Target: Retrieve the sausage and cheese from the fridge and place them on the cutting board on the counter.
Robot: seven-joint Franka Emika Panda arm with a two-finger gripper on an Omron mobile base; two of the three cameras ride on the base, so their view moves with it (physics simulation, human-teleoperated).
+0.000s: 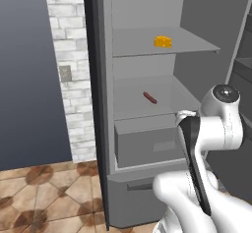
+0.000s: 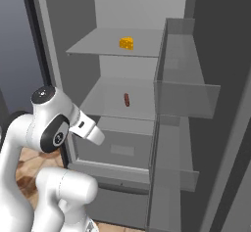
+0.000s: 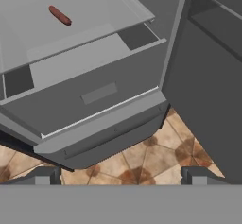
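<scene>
Claw (image 3: 121,173) spread wide, holding nothing, hanging low before the open fridge (image 1: 142,143), aimed down at the drawer (image 3: 90,95) and tiled floor (image 3: 151,159). Sausage (image 3: 60,15) ahead and above on the lower shelf; cheese (image 1: 163,42) higher still, one shelf up.

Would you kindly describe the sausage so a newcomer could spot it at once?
Look inside the open fridge. On its middle shelf, just above the drawer, lies the sausage: thin, reddish-brown, unlike the yellow cheese one shelf higher.
</scene>
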